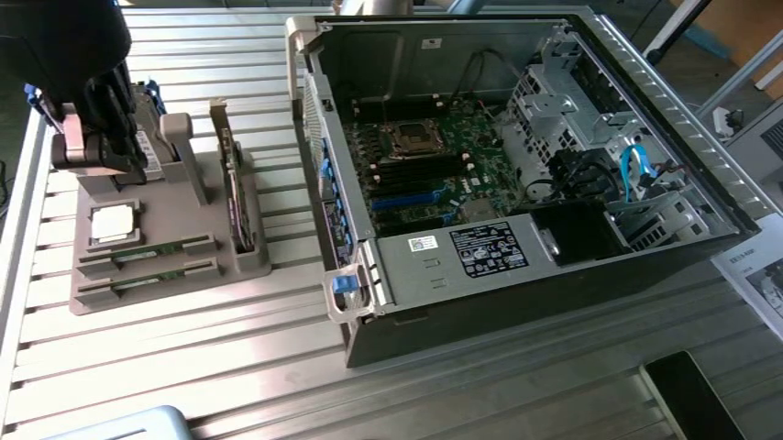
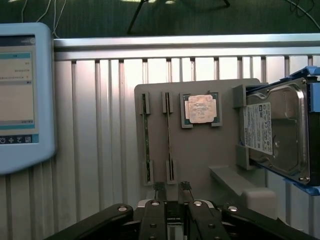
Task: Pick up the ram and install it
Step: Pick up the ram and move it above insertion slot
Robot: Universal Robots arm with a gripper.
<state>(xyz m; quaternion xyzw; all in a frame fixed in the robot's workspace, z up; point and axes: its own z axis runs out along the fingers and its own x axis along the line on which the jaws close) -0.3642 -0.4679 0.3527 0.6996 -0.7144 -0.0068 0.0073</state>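
Two ram sticks stand on edge in slots of a grey holder tray [image 1: 171, 293]: one ram [image 1: 149, 249] [image 2: 169, 135] and a second ram [image 1: 147, 273] [image 2: 146, 137] beside it. My gripper [image 1: 123, 165] [image 2: 172, 187] hangs above the tray's far end, clear of both sticks. Its fingers are open with nothing between them. In the wrist view the nearer stick lies roughly in line with the gap between the fingertips [image 2: 159, 186]. The open computer case [image 1: 514, 156] with its motherboard [image 1: 423, 174] lies at the exterior view's right.
The tray also holds a square silver processor [image 1: 113, 223] [image 2: 200, 109], a hard drive [image 2: 280, 130] and an upright expansion card [image 1: 233, 202]. A pale blue tablet [image 2: 20, 95] rests on the slatted metal table [image 1: 245, 367]. A paper sheet [image 1: 758, 275] lies at the far right.
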